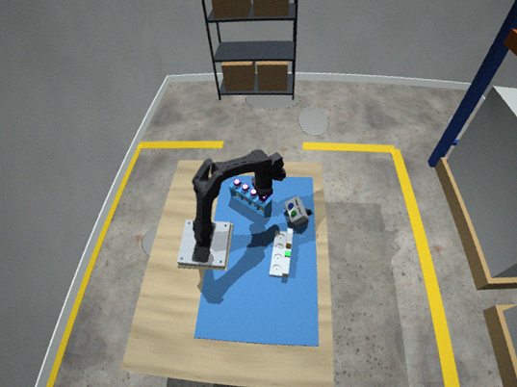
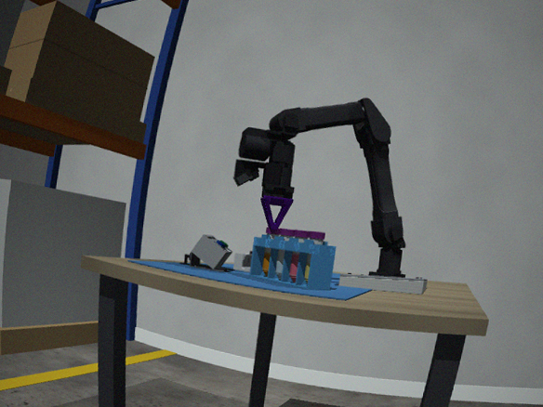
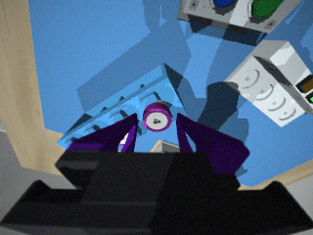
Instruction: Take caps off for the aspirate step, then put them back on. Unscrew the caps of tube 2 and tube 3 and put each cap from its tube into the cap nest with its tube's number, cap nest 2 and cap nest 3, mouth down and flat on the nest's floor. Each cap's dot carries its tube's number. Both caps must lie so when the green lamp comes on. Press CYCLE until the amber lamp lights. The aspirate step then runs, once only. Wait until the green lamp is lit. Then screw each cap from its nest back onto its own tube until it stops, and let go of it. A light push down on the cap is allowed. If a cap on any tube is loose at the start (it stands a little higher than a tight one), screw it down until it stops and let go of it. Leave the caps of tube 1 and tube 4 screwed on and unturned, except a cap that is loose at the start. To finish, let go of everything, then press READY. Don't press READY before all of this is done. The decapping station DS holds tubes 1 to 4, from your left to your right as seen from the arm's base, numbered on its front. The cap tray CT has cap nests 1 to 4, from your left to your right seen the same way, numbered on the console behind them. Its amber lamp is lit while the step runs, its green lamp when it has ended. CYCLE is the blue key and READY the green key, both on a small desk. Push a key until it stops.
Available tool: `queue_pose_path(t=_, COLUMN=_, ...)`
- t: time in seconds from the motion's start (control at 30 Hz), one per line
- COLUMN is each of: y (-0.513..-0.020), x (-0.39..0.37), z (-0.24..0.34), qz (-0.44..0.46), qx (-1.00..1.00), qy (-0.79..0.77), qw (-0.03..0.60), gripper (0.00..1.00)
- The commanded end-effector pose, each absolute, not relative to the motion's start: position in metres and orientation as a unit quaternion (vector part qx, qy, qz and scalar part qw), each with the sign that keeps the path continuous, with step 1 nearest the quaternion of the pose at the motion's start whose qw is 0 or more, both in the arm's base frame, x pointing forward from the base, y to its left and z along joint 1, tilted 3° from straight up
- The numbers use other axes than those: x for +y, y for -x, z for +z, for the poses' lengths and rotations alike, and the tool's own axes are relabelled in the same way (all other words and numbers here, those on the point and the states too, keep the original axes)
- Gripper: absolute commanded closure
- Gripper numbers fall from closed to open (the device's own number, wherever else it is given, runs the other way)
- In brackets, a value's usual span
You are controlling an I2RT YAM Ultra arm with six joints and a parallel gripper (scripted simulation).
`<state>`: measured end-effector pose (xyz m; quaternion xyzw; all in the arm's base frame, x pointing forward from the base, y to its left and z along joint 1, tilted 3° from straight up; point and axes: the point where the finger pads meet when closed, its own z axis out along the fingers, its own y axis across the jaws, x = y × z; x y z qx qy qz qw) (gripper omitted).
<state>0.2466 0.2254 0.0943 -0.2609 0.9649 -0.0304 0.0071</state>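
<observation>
The gripper [image 3: 156, 128] hangs over the decapping station [image 3: 105, 117], fingers parted either side of the end tube's purple cap [image 3: 156, 118], apparently clear of it, holding nothing.

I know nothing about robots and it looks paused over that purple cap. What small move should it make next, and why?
Probably lift the tool straight up. Its purple fingers stand apart on either side of the end tube's cap, not touching it, so nothing is held. The green lamp is lit, so the green key may be next.
</observation>
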Motion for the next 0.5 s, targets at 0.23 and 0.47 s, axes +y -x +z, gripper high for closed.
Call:
queue_pose_path(t=0.23, y=-0.247, x=0.228, z=0.126, qz=-0.026, qx=0.965, qy=0.260, qw=0.015, gripper=0.51)
queue_pose_path(t=0.47, y=-0.246, x=0.229, z=0.135, qz=-0.026, qx=0.965, qy=0.260, qw=0.015, gripper=0.51)
